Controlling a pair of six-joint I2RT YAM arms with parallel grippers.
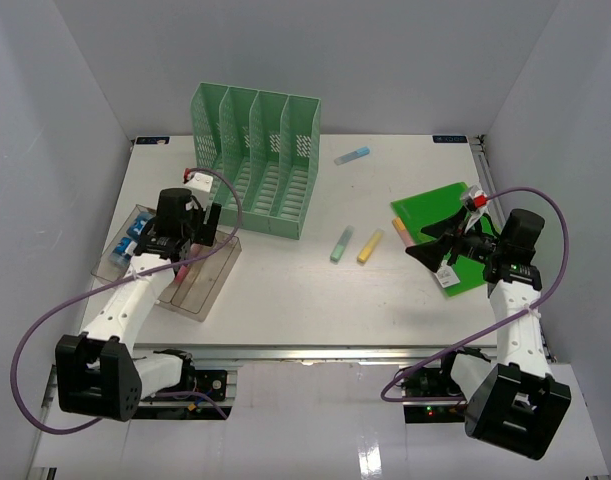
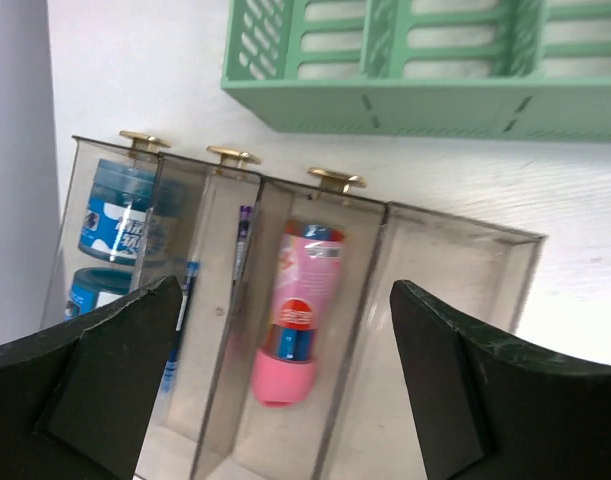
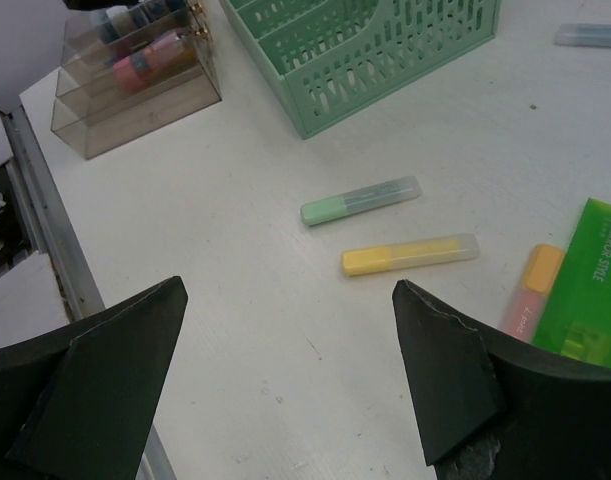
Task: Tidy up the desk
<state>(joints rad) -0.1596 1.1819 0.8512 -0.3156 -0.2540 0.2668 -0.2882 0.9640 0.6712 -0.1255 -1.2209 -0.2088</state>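
The left end effector (image 2: 285,290), spread and empty, hovers over the near-left clear tray (image 2: 465,250), where a pink marker (image 2: 295,310) lies filed. The right end effector (image 3: 288,288), also spread, is over the edge of the green folder, near an orange and pink highlighter, likely next.

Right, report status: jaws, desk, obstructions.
Left jaws open over clear tray, pink tube inside. Right jaws open, empty. Desk unsorted: green highlighter, yellow highlighter, green folder loose. No obstruction seen.
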